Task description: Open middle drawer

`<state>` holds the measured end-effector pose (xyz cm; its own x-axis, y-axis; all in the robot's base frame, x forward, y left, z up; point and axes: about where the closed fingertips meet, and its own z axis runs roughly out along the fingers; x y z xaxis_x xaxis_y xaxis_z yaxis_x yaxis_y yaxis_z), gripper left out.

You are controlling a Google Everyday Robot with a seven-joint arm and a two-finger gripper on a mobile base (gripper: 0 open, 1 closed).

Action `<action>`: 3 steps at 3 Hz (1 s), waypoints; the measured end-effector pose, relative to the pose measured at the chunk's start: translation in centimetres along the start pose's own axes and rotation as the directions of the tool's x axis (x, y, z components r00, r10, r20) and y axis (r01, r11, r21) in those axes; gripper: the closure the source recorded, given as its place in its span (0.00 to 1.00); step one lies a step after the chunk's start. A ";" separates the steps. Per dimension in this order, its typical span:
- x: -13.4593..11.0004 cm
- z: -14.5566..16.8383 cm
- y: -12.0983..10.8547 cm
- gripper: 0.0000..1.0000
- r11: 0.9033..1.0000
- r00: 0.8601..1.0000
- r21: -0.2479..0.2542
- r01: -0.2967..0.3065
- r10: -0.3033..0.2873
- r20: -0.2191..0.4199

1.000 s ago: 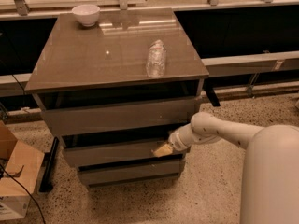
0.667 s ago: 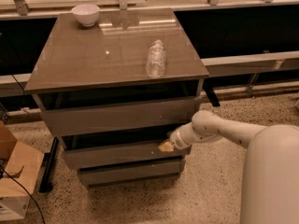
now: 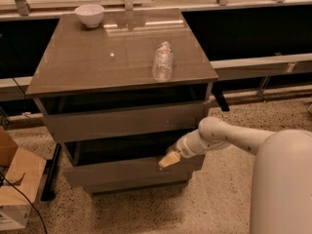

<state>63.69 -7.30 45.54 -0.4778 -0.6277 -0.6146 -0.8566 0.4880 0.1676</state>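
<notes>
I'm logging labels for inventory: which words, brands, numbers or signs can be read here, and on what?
No text can be read anywhere.
Bottle lying on the cabinet top: any label is too blurred to read.
Cardboard box on the floor: no legible print.
Bowl: plain.
Tool, at the top edge of the middle drawer: no marking on either.

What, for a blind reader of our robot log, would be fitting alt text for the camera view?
A white robot arm's gripper sits at the top edge of the middle drawer of a glossy grey-brown cabinet; the drawer is pulled well open. On top are a white bowl and a clear bottle lying on its side.
</notes>
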 end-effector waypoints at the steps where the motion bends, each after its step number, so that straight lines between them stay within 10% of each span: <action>1: 0.0 0.0 0.0 0.06 1.000 1.000 0.000 0.000 0.000 0.000; 3: 0.9 0.8 0.1 0.00 1.000 0.995 -0.028 0.013 -0.015 -0.100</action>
<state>63.36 -7.37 44.40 -0.4817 -0.6926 -0.5369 -0.8677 0.4628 0.1815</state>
